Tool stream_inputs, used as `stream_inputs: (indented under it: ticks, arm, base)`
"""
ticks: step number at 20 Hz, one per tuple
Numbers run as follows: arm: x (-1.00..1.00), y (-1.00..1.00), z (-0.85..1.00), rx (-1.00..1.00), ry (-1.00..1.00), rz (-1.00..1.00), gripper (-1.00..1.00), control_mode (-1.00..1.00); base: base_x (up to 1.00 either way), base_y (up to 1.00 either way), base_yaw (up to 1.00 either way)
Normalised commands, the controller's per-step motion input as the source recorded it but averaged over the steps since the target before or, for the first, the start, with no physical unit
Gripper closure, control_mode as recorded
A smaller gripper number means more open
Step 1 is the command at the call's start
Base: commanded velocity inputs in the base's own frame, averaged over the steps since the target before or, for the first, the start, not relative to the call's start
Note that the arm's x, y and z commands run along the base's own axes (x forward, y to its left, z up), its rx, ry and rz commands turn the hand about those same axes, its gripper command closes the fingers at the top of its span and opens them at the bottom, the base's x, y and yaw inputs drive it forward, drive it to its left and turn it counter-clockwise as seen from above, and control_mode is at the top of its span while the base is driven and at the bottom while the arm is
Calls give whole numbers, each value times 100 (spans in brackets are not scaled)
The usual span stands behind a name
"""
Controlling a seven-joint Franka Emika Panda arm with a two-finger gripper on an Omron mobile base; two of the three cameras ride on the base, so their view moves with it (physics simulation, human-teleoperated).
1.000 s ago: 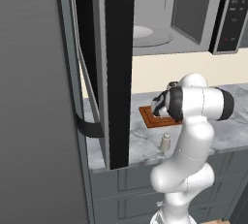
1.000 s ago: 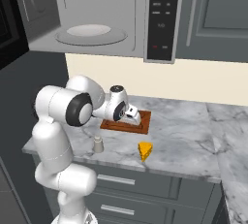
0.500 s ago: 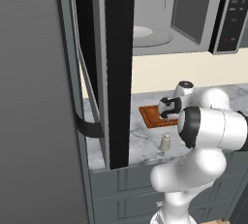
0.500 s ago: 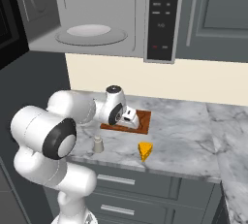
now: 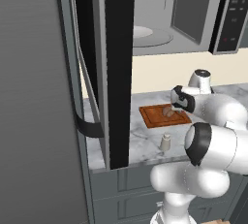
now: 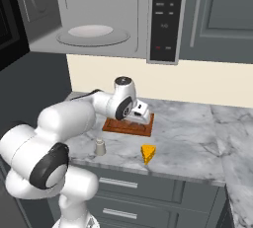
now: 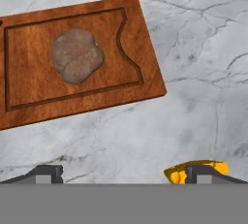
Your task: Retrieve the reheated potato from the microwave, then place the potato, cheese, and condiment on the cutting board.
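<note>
The tan-brown potato (image 7: 76, 56) lies on the reddish-brown cutting board (image 7: 29, 80), also seen as potato (image 5: 168, 112) on the board (image 5: 154, 120). My gripper (image 7: 123, 175) is open and holds nothing; it hovers just above the board's right end (image 6: 141, 119). In the hand view the yellow cheese (image 7: 196, 170) peeks out at the right fingertip. The cheese (image 6: 147, 153) sits on the counter in front of the board (image 6: 118, 126). The off-white condiment (image 6: 100, 147) stands near the counter's front edge, left of the cheese. The microwave (image 6: 99, 15) hangs open above, an empty white plate on its grey turntable.
The microwave's black glass door (image 5: 118, 63) stands swung out at the left, tall and close to the arm. Marble counter (image 6: 197, 133) runs to the right of the board. Grey drawers (image 6: 138, 192) sit below the counter edge.
The arm's big links have swung toward the cameras and lower, while the hand has stayed low over the board. The jaws have stayed wide. The potato has not moved.
</note>
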Motion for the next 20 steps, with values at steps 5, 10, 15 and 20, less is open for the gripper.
stream_inputs:
  ticks: [5,10,15,20]
  arm:
    - [-64,-43,1,4,3,0,-100,-100]
    - [-35,-22,0,2,3,0,-100,-100]
    - [-6,-19,-14,0,4,0,-100,-100]
    - [-1,-20,-37,0,1,0,-100,-100]
  base:
    - [0,0,0]
    - [0,0,0]
    - [0,0,0]
    - [0,0,0]
